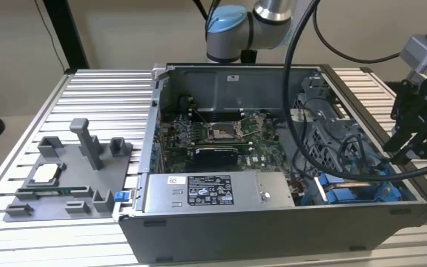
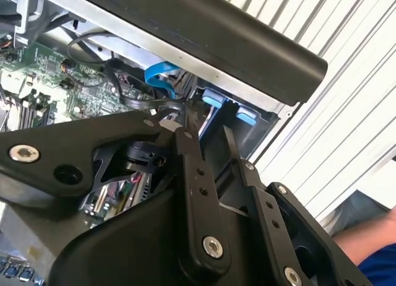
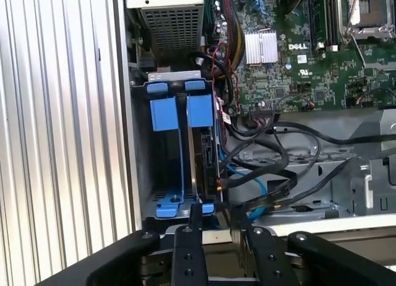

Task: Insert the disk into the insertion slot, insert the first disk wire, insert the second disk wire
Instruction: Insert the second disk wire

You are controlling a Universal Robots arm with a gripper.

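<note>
Over the case's [image 1: 273, 236] corner at the exterior view's right, the gripper [image 1: 410, 154] hangs spread and empty, the slot [image 1: 356, 194] just below it.

Open computer case [image 1: 273, 233] on a slatted metal table [image 1: 102, 94], motherboard [image 1: 221, 133] exposed. 1 grey power-supply box [image 1: 213, 192] lies along the near wall. The gripper [image 1: 413, 149] hangs at the exterior view's right, near the blue-railed insertion slot [image 1: 354, 192].
</note>
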